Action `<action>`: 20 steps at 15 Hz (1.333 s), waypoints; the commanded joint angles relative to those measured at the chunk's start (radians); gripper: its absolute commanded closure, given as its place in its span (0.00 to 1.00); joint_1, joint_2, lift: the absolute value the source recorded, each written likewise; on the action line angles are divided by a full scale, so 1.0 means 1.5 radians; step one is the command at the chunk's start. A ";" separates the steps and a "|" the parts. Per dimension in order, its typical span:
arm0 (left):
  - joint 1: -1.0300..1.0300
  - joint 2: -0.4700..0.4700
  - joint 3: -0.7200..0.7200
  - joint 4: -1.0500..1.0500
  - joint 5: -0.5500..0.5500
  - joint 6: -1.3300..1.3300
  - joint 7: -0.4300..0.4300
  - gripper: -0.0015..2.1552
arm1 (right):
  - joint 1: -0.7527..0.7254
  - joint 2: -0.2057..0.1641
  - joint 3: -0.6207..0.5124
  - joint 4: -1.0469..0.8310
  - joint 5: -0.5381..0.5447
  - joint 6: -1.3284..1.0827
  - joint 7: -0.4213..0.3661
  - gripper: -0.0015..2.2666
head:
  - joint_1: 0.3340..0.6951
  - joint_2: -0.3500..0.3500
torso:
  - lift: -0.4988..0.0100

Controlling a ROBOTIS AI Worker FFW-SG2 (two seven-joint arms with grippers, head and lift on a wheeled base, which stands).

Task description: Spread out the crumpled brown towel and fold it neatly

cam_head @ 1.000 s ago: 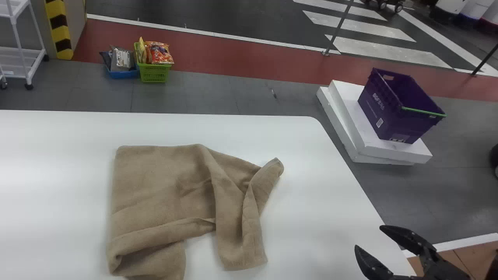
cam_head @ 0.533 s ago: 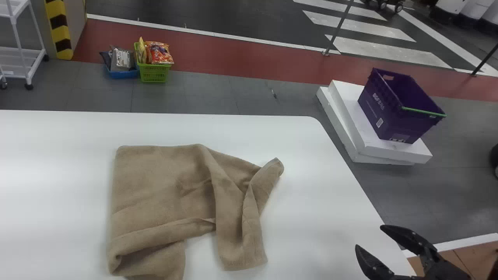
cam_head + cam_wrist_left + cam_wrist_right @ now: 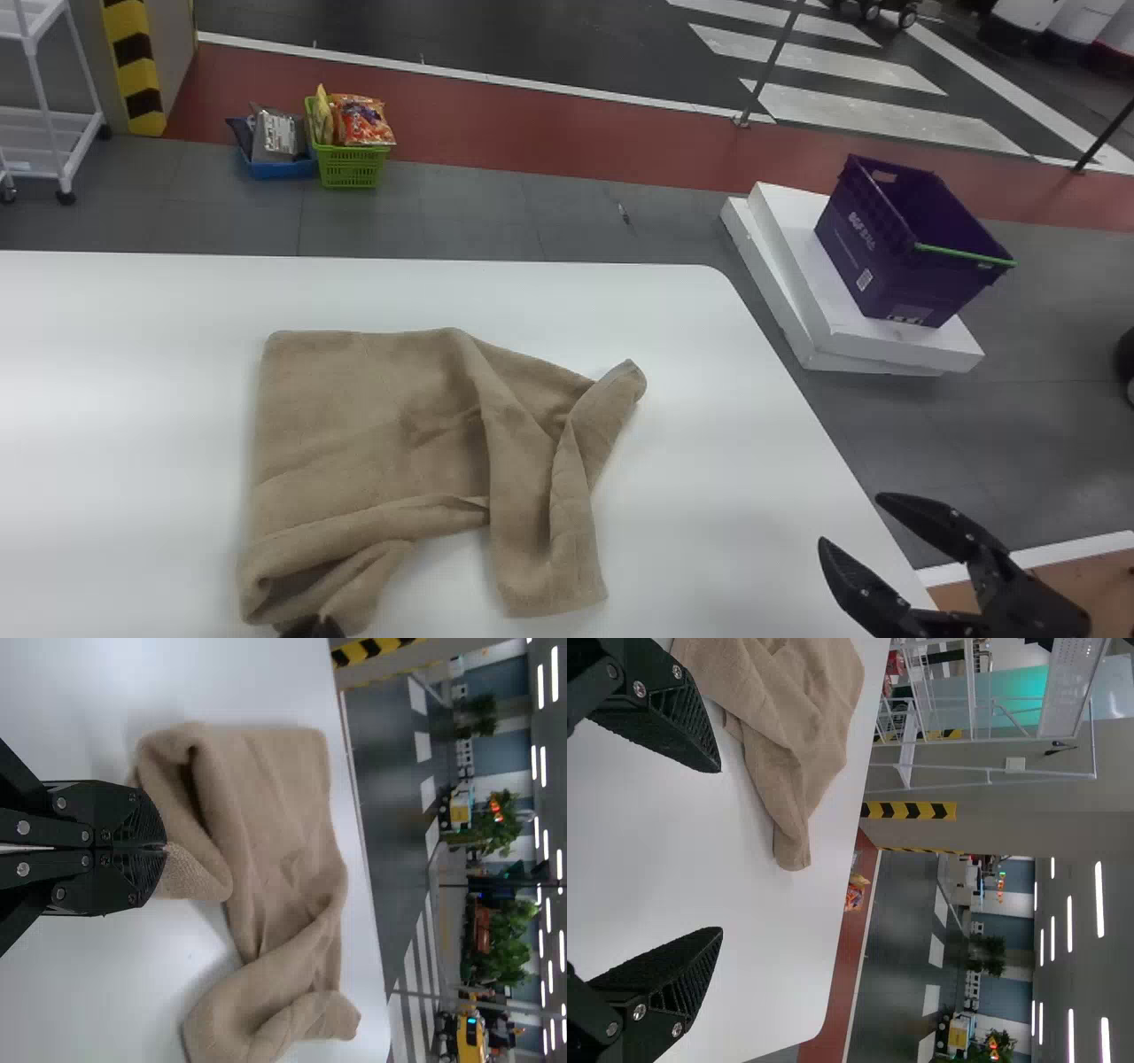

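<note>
The towel (image 3: 372,416) lies on the table (image 3: 709,461), left of the right gripper (image 3: 849,518). Its far left part is fairly flat; the near edge is rolled and the right side twisted, so spreading looks partly done and neat folding still to come. The left gripper (image 3: 166,848) is clenched on the towel's near left flap (image 3: 359,585). Since the earlier frame it has come in there, gathering the flap narrower; the right gripper, fingers parted, has shifted slightly farther off.
</note>
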 commanded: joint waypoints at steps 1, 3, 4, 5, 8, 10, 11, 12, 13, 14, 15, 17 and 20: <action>0.019 0.004 0.053 -0.059 -0.018 0.002 0.005 0.68 | -0.026 0.001 -0.013 -0.030 0.010 0.059 0.000 0.09 | 1.00 0.00 | 0.73; 0.034 0.000 0.107 -0.094 -0.011 -0.003 0.007 0.69 | -0.045 0.001 -0.009 -0.042 0.039 0.100 0.004 0.08 | 1.00 0.00 | 0.73; 0.035 -0.002 0.120 -0.104 -0.006 -0.003 0.007 0.68 | -0.045 0.001 0.011 -0.042 0.054 0.098 0.007 0.08 | 1.00 0.00 | 0.73; 0.036 -0.002 0.128 -0.107 -0.003 -0.003 0.006 0.68 | -0.043 0.001 0.038 -0.042 0.073 0.096 0.012 0.08 | 1.00 0.00 | 0.73; 0.037 -0.010 0.126 -0.093 0.003 -0.003 -0.001 0.68 | -0.021 0.001 0.142 -0.044 0.112 0.034 0.007 0.09 | 1.00 0.00 | 0.73; 0.037 -0.012 0.124 -0.085 0.005 -0.003 -0.003 0.68 | -0.011 0.001 0.230 -0.036 0.178 -0.066 -0.005 0.09 | 1.00 0.00 | 0.73; 0.037 -0.012 0.123 -0.083 0.008 -0.003 -0.005 0.68 | -0.011 0.001 0.281 -0.034 0.215 -0.084 -0.020 0.09 | 1.00 0.06 | 0.73; 0.036 -0.012 0.123 -0.081 0.012 -0.003 -0.008 0.68 | -0.011 0.001 0.334 -0.034 0.255 -0.086 -0.036 0.09 | 1.00 0.11 | 0.73; 0.036 -0.012 0.123 -0.079 0.012 -0.001 -0.008 0.68 | -0.011 0.001 0.382 -0.035 0.295 -0.084 -0.047 0.10 | 1.00 0.16 | 0.73; 0.035 -0.011 0.123 -0.080 0.013 0.010 -0.009 0.68 | -0.011 0.001 0.434 -0.036 0.345 -0.068 -0.070 0.10 | 1.00 0.27 | 0.73; 0.035 -0.012 0.125 -0.080 0.013 0.022 -0.011 0.68 | -0.011 0.001 0.478 -0.046 0.375 -0.005 -0.082 0.10 | 1.00 0.34 | 0.73; 0.035 -0.011 0.127 -0.082 0.013 0.040 -0.012 0.68 | -0.011 -0.001 0.532 -0.078 0.415 0.106 -0.072 0.10 | 1.00 0.43 | 0.73; 0.031 -0.012 0.127 -0.083 0.012 0.047 -0.015 0.68 | -0.030 -0.006 0.549 -0.141 0.422 0.296 0.013 0.17 | 1.00 0.56 | 0.73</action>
